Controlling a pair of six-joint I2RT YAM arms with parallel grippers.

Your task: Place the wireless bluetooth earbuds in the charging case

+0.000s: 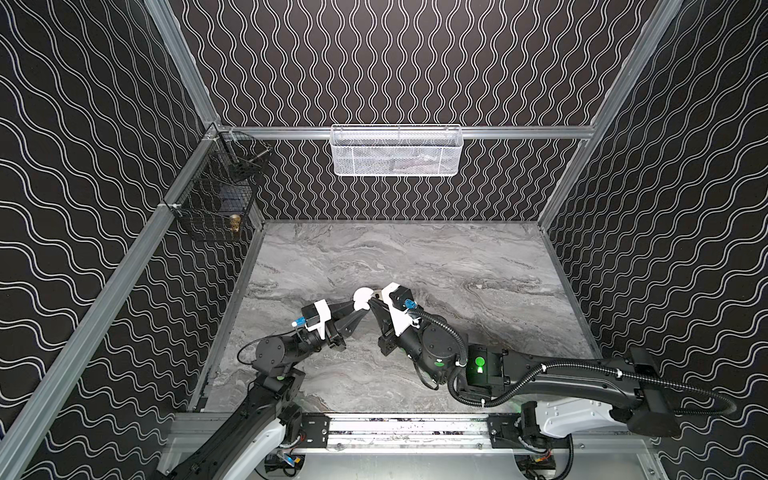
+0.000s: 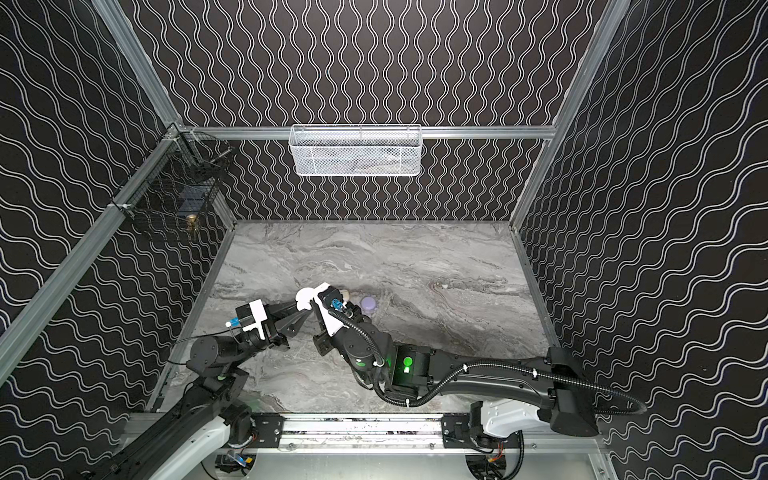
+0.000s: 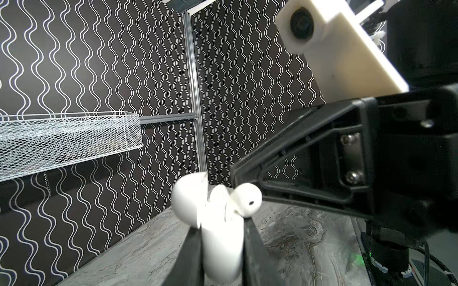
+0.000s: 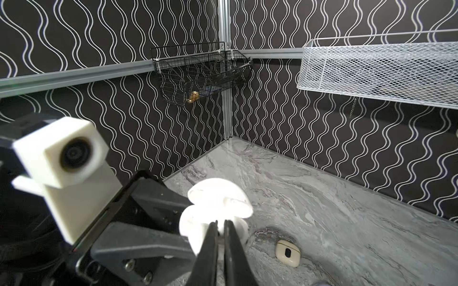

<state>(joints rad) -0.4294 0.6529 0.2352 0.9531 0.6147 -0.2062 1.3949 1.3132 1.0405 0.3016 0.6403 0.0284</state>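
My left gripper [image 3: 223, 229] is shut on a white charging case [image 3: 220, 247] and holds it upright above the marble table, lid [image 3: 186, 198] swung open. In both top views the case [image 1: 362, 297] [image 2: 306, 296] sits mid-table where the two grippers meet. My right gripper [image 4: 221, 224] is shut on a white earbud [image 3: 247, 201], whose head rests at the mouth of the case. The earbud's stem is hidden. In the right wrist view the case [image 4: 198, 222] lies just beyond my nearly touching fingertips. In a top view the right gripper [image 1: 375, 300] is tip to tip with the left gripper [image 1: 360, 311].
A cream case [image 4: 287, 253] lies closed on the table [image 1: 457, 266] just past the right gripper, and a lavender case [image 2: 368, 303] sits beside it. A white mesh basket [image 1: 395, 151] hangs on the back wall. A black wire basket [image 1: 216, 195] hangs in the back left corner.
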